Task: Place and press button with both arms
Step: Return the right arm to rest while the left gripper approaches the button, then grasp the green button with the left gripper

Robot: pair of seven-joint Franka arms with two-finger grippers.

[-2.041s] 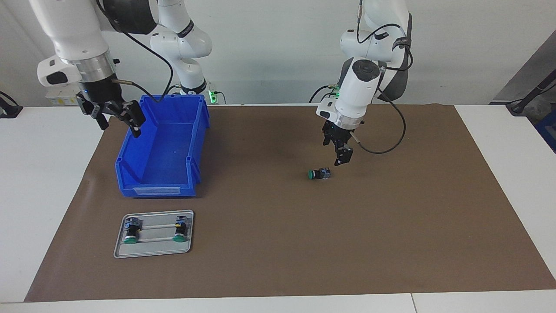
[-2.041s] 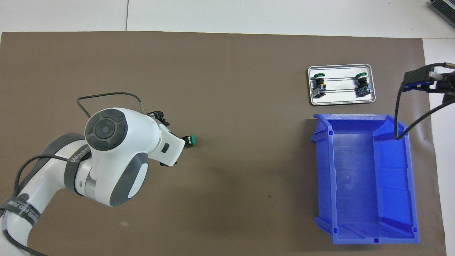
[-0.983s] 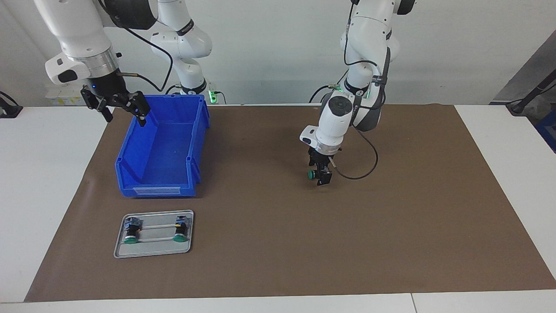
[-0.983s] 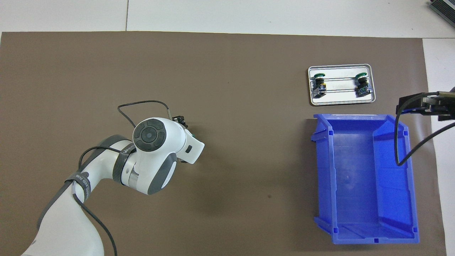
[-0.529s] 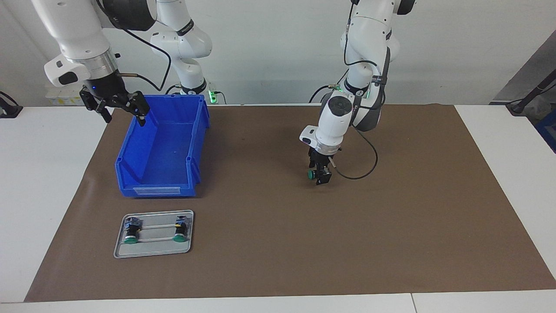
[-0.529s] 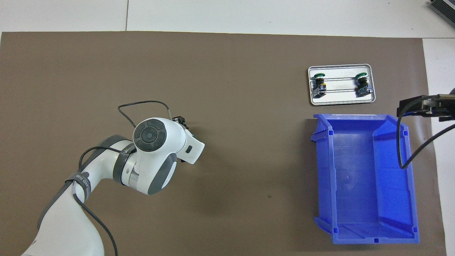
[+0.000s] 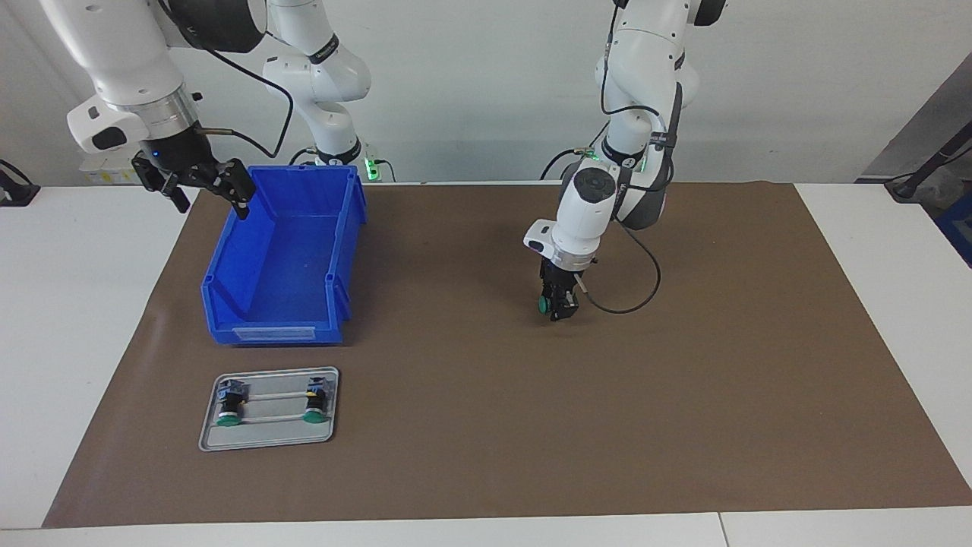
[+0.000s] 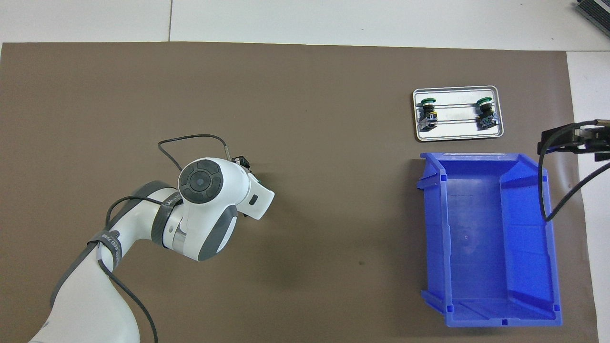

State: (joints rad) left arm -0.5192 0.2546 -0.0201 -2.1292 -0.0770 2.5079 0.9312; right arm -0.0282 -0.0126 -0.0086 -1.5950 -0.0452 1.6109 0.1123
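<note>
Green-capped button point(image 7: 544, 305) lying on its side on the brown mat point(image 7: 683, 395), about mid-table, well apart from the blue bin point(image 7: 345, 228) and from the metal tray point(image 7: 206, 425), both toward the right arm's end of the table. Left gripper point(image 7: 560, 307) down at mat level, set directly about the black body of that button, cap poking out to one side; actual clamping of the body impossible to confirm from either view, the wrist covering the spot from overhead. Right gripper point(image 7: 211, 199) raised over the bin's rim at the edge nearer to the tray, claw spread wide, carrying nothing, waiting. Two further buttons point(image 7: 228, 404) of the same kind lying in the tray, one at each end, caps pointing away from the robots. Bin bare inside. Judged progress: early stage, pick-up of the loose button in hand at best. Placing not yet done, pressing not yet done, no contribution from the second arm so far. Judged remaining: secure grip, lift, transfer to the placing spot, then the press. Risk noted: small round part on its side, liable to roll or twist under an off-centre pinch.
</note>
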